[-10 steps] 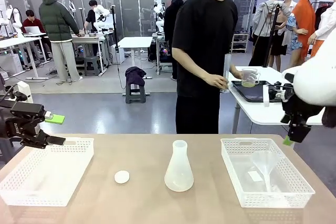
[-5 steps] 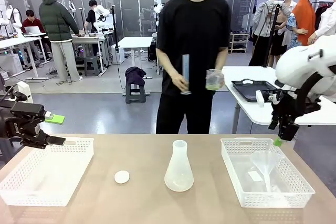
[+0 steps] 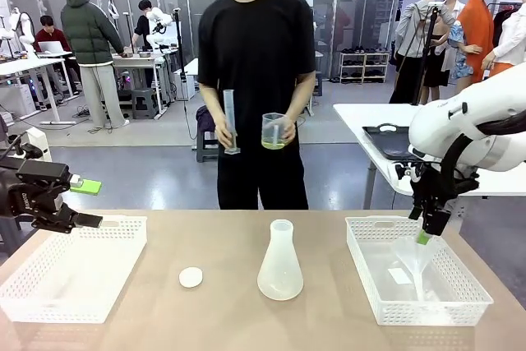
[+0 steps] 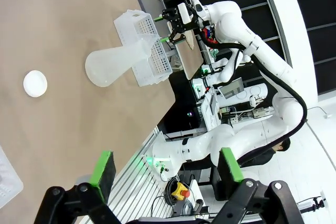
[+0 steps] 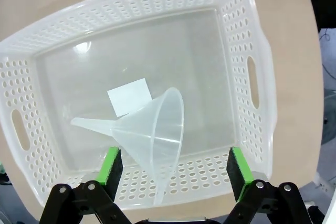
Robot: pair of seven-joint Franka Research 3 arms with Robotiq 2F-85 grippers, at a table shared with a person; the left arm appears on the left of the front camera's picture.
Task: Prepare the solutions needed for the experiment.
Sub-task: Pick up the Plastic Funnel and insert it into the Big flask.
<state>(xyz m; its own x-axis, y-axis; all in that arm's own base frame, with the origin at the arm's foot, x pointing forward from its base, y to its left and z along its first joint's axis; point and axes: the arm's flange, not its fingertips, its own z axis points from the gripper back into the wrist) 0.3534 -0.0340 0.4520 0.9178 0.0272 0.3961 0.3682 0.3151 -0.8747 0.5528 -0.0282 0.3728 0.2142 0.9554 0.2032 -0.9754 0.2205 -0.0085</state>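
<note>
The solution, a pale yellow-green liquid, sits in a clear beaker point(image 3: 273, 131) in one hand of the person across the table. Their other hand holds a tall graduated cylinder point(image 3: 229, 121). A frosted conical flask point(image 3: 280, 262) point(image 4: 118, 64) stands upright mid-table with a small white cap point(image 3: 191, 277) point(image 4: 35, 83) to its left. My right gripper point(image 3: 427, 232) point(image 5: 176, 166) hangs open just above a clear funnel point(image 3: 415, 256) point(image 5: 152, 135) that lies in the right basket point(image 3: 366, 281) point(image 5: 252, 72). At the table's left edge my left gripper point(image 3: 89, 203) point(image 4: 167, 169) is open and holds nothing.
A white perforated basket point(image 3: 70, 265) lies at the front left, under my left gripper. A white paper slip point(image 5: 128, 97) rests on the right basket's floor beside the funnel. Behind the person, to the right, stands a side table with a dark tray point(image 3: 394, 141).
The person has walked from the side table to the middle of the far edge, carrying beaker and cylinder. My right gripper has moved left and down over the right basket. The left arm stayed still.
</note>
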